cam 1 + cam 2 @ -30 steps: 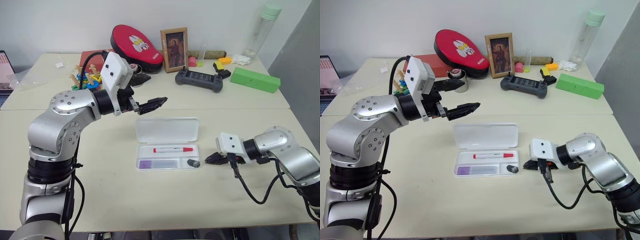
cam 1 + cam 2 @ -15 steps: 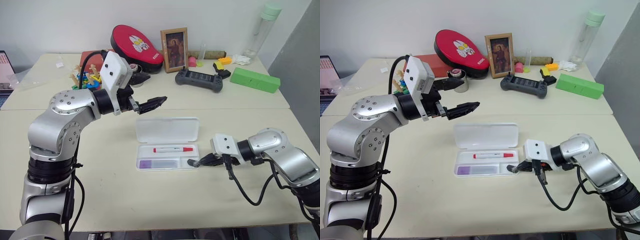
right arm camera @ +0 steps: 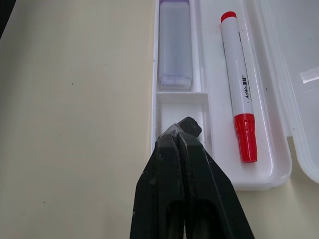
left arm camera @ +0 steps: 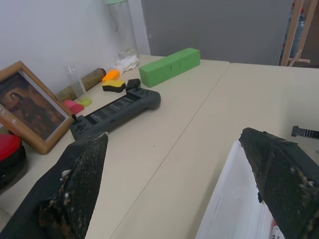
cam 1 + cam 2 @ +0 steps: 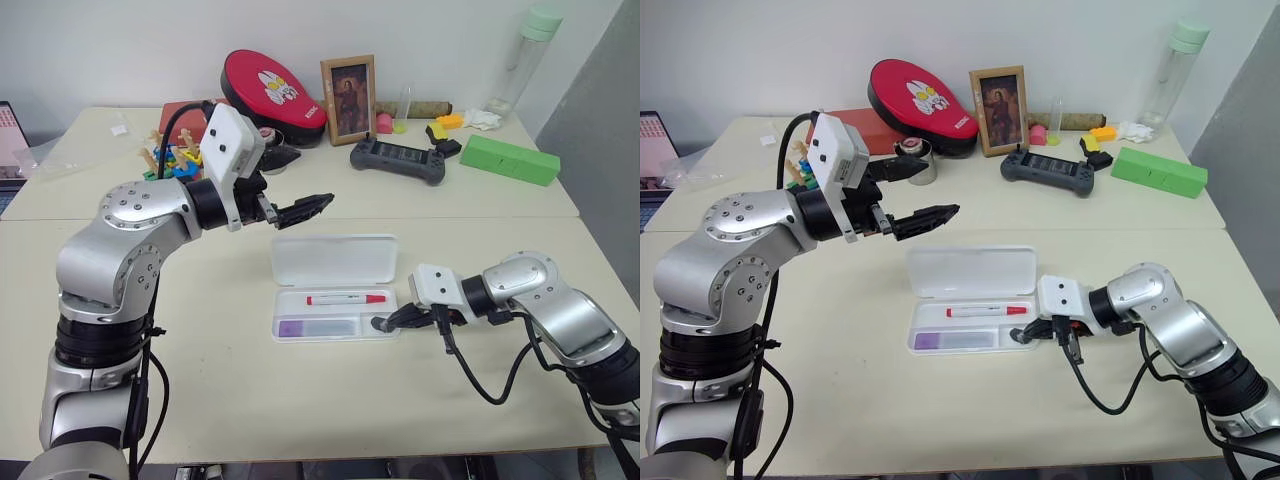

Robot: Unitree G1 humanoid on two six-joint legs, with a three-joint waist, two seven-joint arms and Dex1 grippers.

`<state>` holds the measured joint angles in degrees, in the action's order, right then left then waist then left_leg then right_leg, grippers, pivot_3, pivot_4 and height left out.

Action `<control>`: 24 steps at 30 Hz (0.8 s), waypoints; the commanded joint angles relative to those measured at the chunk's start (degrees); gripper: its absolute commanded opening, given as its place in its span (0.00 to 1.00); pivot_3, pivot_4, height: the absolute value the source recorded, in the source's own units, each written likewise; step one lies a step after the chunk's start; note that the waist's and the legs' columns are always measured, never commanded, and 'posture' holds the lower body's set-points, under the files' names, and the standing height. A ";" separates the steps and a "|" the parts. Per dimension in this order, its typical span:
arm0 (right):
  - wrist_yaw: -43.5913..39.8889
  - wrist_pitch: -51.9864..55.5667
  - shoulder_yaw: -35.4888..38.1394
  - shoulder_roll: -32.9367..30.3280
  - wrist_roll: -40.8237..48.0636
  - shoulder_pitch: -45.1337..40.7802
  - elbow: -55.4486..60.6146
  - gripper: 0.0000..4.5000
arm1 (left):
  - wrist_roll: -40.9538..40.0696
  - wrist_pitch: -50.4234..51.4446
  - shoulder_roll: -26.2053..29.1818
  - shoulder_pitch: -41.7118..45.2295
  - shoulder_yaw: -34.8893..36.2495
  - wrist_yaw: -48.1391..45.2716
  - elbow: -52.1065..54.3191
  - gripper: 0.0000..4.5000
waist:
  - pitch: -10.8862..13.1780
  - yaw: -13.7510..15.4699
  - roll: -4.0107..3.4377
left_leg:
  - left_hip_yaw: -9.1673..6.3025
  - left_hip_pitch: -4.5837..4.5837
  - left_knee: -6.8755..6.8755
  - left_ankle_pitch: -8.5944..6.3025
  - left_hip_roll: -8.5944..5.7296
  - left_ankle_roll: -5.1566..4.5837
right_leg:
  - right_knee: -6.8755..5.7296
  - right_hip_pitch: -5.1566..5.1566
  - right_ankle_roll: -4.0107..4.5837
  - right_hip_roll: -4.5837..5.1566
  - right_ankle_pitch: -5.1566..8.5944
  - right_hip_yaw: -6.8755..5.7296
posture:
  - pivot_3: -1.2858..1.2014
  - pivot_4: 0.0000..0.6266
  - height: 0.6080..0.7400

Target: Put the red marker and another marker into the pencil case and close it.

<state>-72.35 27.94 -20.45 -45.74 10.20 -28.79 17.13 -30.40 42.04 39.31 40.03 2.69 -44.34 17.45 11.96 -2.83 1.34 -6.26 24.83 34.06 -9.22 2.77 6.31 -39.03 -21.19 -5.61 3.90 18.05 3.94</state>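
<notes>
The pencil case (image 5: 335, 262) lies open in the middle of the table, lid flat behind the tray. In the tray's far compartment lies the red marker (image 5: 346, 299), also seen as the red marker (image 3: 238, 107) up close. The flat purple block (image 5: 318, 327) fills the near left compartment. My right gripper (image 5: 383, 323) is shut, its tips over the small right-end compartment where a dark grey stub (image 3: 193, 126) peeks out; whether they touch it I cannot tell. My left gripper (image 5: 313, 177) is open and empty, held level above the table behind the case's left end.
Along the back stand a green box (image 5: 510, 158), a dark game controller (image 5: 397, 160), a photo frame (image 5: 348, 98), a red oval pad (image 5: 272, 92), a tall bottle (image 5: 525, 55) and colourful toys (image 5: 175, 155). A table seam runs just behind the case.
My right gripper, still shut, has slid left from beside the case to the tray's right end, over the dark stub. The left arm has stayed still.
</notes>
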 commanded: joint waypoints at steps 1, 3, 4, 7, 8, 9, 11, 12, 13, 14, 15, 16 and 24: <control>0.20 0.16 1.37 -0.56 0.34 -0.89 1.45 0.01 | -0.32 -0.87 0.25 0.10 1.48 0.45 1.72 1.00 | 0.00 0.00 0.00 | 0.00 0.00 0.00 0.00 0.00 0.00 | 0.00 0.00 0.00 0.00 0.00 0.00 | 0.52 0.24 1.00; 0.49 0.22 1.20 -0.41 0.13 -0.91 1.28 0.01 | -0.32 -0.97 0.17 0.20 1.45 0.42 1.60 1.00 | 0.00 0.00 0.00 | 0.00 0.00 0.00 0.00 0.00 0.00 | 0.00 0.00 0.00 0.00 0.00 0.00 | 0.52 0.24 1.00; 0.69 0.24 1.04 -0.25 -0.03 -0.95 1.09 0.01 | -0.29 -1.02 0.12 0.26 1.42 0.42 1.53 1.00 | 0.00 0.00 0.00 | 0.00 0.00 0.00 0.00 0.00 0.00 | 0.00 0.00 0.00 0.00 0.00 0.00 | 0.52 0.24 1.00; 1.20 -0.04 0.68 0.19 -0.50 -1.10 0.17 0.01 | -0.24 -1.02 -0.06 0.48 1.25 0.51 1.46 1.00 | 0.00 0.00 0.00 | 0.00 0.00 0.00 0.00 0.00 0.00 | 0.00 0.00 0.00 0.00 0.00 0.00 | 0.52 0.24 1.00; 1.43 -0.12 0.53 0.40 -0.71 -1.21 -0.21 0.01 | -0.25 -0.99 -0.07 0.49 1.25 0.50 1.48 1.00 | 0.00 0.00 0.00 | 0.00 0.00 0.00 0.00 0.00 0.00 | 0.00 0.00 0.00 0.00 0.00 0.00 | 0.52 0.24 1.00; 1.55 -0.24 0.43 0.55 -0.86 -1.31 -0.54 0.01 | -0.24 -0.97 -0.08 0.52 1.23 0.50 1.46 1.00 | 0.00 -0.01 0.00 | 0.00 0.00 0.00 0.00 0.00 0.00 | 0.00 0.00 0.00 0.00 0.00 0.00 | 0.52 0.24 1.00; 1.77 -0.53 0.20 0.82 -1.21 -1.47 -1.26 0.01 | -0.24 -0.91 -0.06 0.54 1.29 0.55 1.50 1.00 | 0.00 -0.04 0.00 | 0.00 0.00 0.00 0.00 0.00 0.00 | -0.01 0.00 0.00 0.00 0.00 0.00 | 0.52 0.24 1.00; 1.84 -0.72 0.09 0.95 -1.42 -1.52 -1.62 0.01 | -0.26 -0.86 -0.01 0.51 1.36 0.56 1.57 1.00 | 0.00 -0.04 0.00 | 0.00 0.00 0.00 0.00 0.00 0.00 | -0.01 0.00 0.00 0.00 0.00 0.00 | 0.52 0.24 1.00; 1.88 -0.89 0.00 1.07 -1.58 -1.60 -1.95 0.01 | -0.27 -0.84 0.02 0.50 1.40 0.56 1.58 1.00 | 0.00 -0.04 0.00 | 0.00 0.00 0.00 0.00 0.00 0.00 | -0.01 0.00 0.00 0.00 0.00 0.00 | 0.52 0.24 1.00; 1.89 -1.01 -0.07 1.17 -1.68 -1.66 -2.21 0.01 | -0.29 -0.80 0.04 0.48 1.44 0.58 1.60 1.00 | 0.00 -0.04 0.00 | 0.00 0.00 0.00 0.00 0.00 0.00 | -0.01 0.00 0.00 0.00 0.00 0.00 | 0.52 0.24 1.00; 1.91 -1.17 -0.13 1.28 -1.84 -1.67 -2.45 0.01 | -0.28 -0.79 0.09 0.42 1.48 0.60 1.67 1.00 | 0.00 -0.04 0.00 | 0.00 0.00 0.00 0.00 0.00 0.00 | -0.01 0.00 0.00 0.00 0.00 0.00 | 0.52 0.24 1.00; 1.89 -1.32 -0.17 1.34 -1.99 -1.65 -2.60 0.01 | -0.33 -0.72 0.13 0.35 1.55 0.63 1.75 1.00 | 0.00 -0.07 0.00 | 0.00 0.00 0.00 0.00 0.00 0.00 | -0.01 0.00 0.00 0.00 0.00 0.00 | 0.52 0.24 1.00; -0.54 -0.72 2.47 -1.16 0.10 -0.57 0.02 0.01 | -0.50 -0.65 0.38 -0.21 1.90 0.61 2.04 1.00 | 0.00 -0.05 0.00 | 0.00 0.00 0.00 0.00 0.00 0.00 | -0.01 0.00 0.00 0.00 0.00 0.00 | 0.52 0.24 1.00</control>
<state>-71.82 27.44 -20.79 -45.30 8.48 -29.66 14.16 -30.43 42.04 39.14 39.93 2.70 -44.22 17.59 11.96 -2.89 1.34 -6.27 24.83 34.06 -9.22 2.78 6.31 -39.04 -21.19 -5.61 3.90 18.05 3.94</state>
